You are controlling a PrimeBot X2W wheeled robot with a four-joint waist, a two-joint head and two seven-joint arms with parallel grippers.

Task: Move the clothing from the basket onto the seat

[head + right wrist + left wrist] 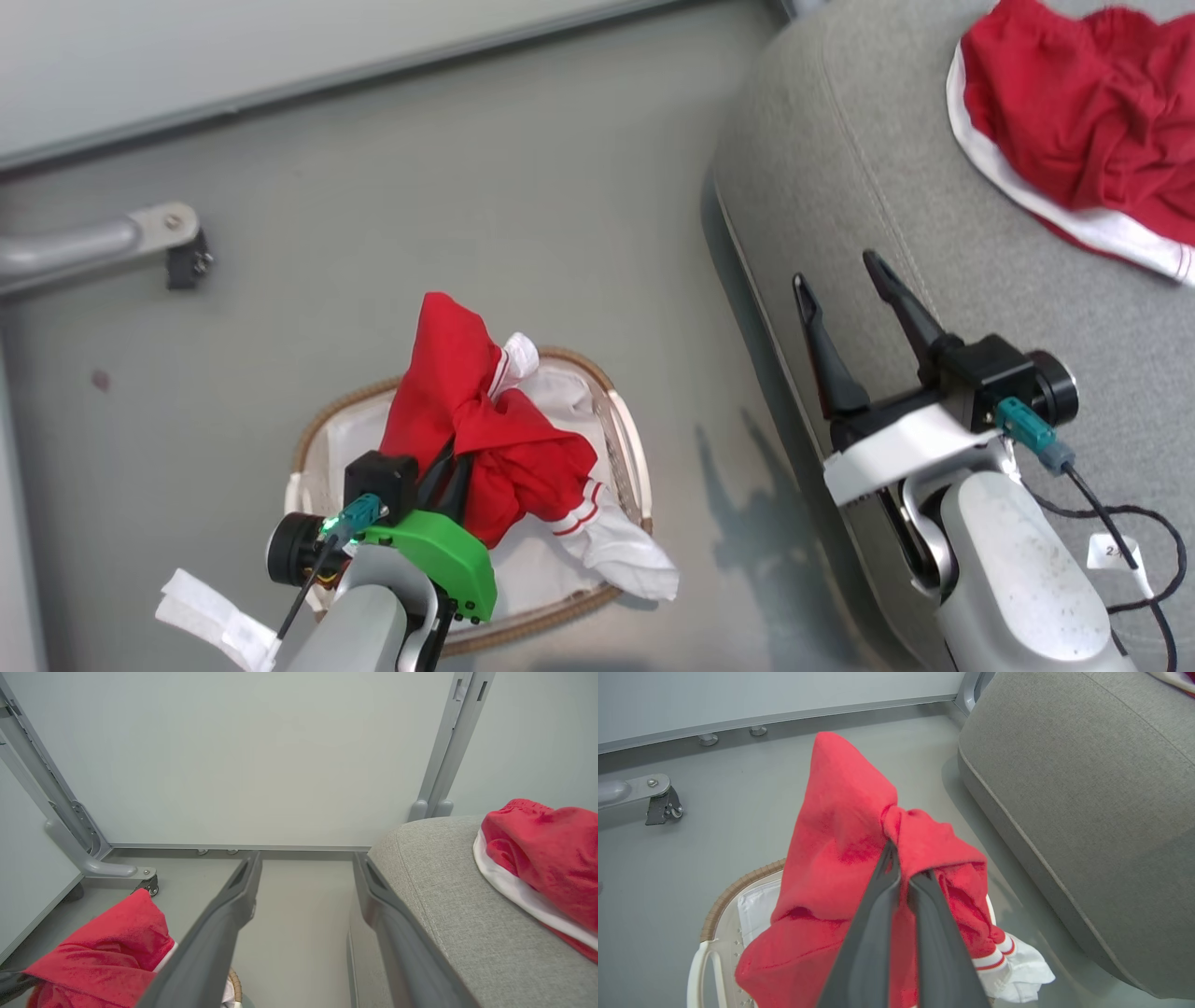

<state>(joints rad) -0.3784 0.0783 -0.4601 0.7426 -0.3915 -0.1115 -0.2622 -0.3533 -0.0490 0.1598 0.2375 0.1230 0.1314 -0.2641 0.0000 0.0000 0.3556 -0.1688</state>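
Note:
The red jersey [448,383] with white, red-striped sleeves hangs bunched above the white basket [322,415], its sleeve trailing over the rim. My left gripper [906,865] is shut on a fold of this jersey [840,812]; in the head view its fingertips are buried in the cloth. The red shorts [1074,121] with white trim lie crumpled on the grey seat [887,168] at the upper right. Over the seat's near edge my right gripper [837,271] stands open and holds nothing. The right wrist view has the shorts [542,849] to the right of that gripper [308,858].
A grey metal frame leg with a caster [177,247] stands on the floor at the left, below a pale wall panel. The basket's white liner [569,392] shows under the jersey. Bare grey floor [523,205] lies between basket and seat. A black cable [1144,537] loops beside my right forearm.

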